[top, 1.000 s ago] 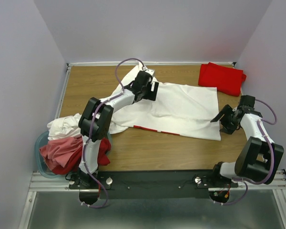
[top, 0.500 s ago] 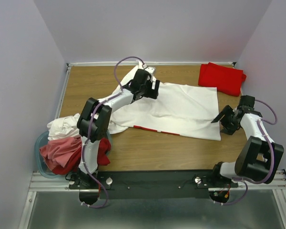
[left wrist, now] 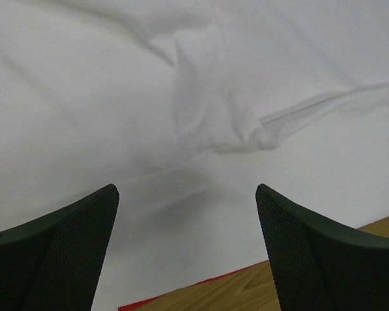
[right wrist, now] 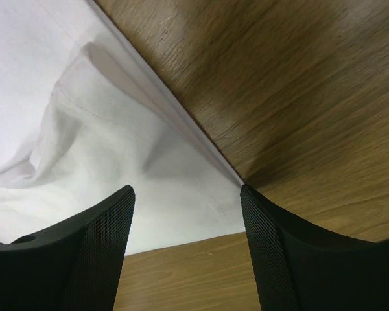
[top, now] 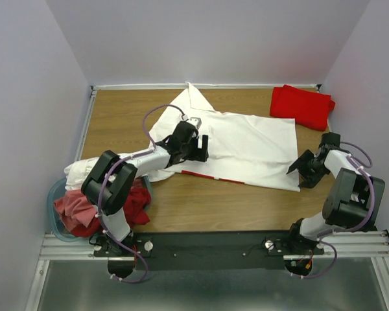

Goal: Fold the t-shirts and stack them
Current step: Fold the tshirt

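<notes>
A white t-shirt (top: 246, 146) with a red print edge lies spread across the middle of the table; it also fills the left wrist view (left wrist: 181, 97) and shows in the right wrist view (right wrist: 84, 129). My left gripper (top: 198, 148) is open and empty, over the shirt's near left part. My right gripper (top: 299, 172) is open and empty at the shirt's near right corner. A folded red t-shirt (top: 301, 105) lies at the far right. White, pink and red t-shirts (top: 91, 194) are heaped at the near left.
A pale blue plastic tub (top: 54, 214) holds the heap at the table's near left edge. Bare wooden table (top: 233, 207) lies in front of the white shirt. Walls close in the table on three sides.
My left gripper has drawn back from the shirt's far part toward the near left. The shirt's far left corner now lies spread toward the back wall. My right gripper shifted slightly nearer.
</notes>
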Controlling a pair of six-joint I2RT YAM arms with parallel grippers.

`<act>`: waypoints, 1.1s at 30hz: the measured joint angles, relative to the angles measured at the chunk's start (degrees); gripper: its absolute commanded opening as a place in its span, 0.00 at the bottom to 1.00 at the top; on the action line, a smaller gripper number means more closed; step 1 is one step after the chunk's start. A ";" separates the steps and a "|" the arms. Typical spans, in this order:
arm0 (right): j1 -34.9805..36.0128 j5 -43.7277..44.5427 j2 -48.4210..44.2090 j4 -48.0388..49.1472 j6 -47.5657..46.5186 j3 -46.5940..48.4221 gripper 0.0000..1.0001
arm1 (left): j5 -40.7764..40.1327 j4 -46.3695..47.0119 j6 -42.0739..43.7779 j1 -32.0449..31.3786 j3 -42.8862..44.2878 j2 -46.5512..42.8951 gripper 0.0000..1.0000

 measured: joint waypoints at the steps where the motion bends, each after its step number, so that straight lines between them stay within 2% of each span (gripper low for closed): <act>1: 0.00 0.24 0.22 0.04 0.11 -0.09 0.73 | 0.00 0.00 -0.28 -0.26 -0.92 0.00 0.94; 9: 0.00 3.87 0.28 0.22 1.20 -0.39 0.73 | -0.48 3.06 -3.17 -0.90 -5.75 0.04 0.94; 13: 0.00 4.22 0.76 0.26 1.44 -0.35 0.68 | -1.42 5.70 -3.87 -1.79 -6.91 0.07 0.94; 22: -0.07 3.54 1.90 1.01 3.19 -0.28 0.40 | -4.59 11.45 -5.51 -4.50 -9.68 0.09 0.94; 24: -0.04 3.48 1.88 1.38 3.41 -0.50 0.23 | -5.66 13.18 -6.01 -5.05 -10.84 -0.22 0.94; 28: -0.04 3.32 1.29 2.95 4.33 -1.55 0.04 | -6.80 15.69 -7.23 -5.88 -13.07 -1.01 0.94; 29: -0.02 3.30 1.01 3.34 4.39 -1.92 0.01 | -7.06 16.28 -7.67 -6.34 -13.90 -1.46 0.94; 33: -0.02 3.30 -0.24 4.28 5.75 -3.15 0.01 | -7.67 17.51 -9.03 -8.24 -16.22 -3.04 0.94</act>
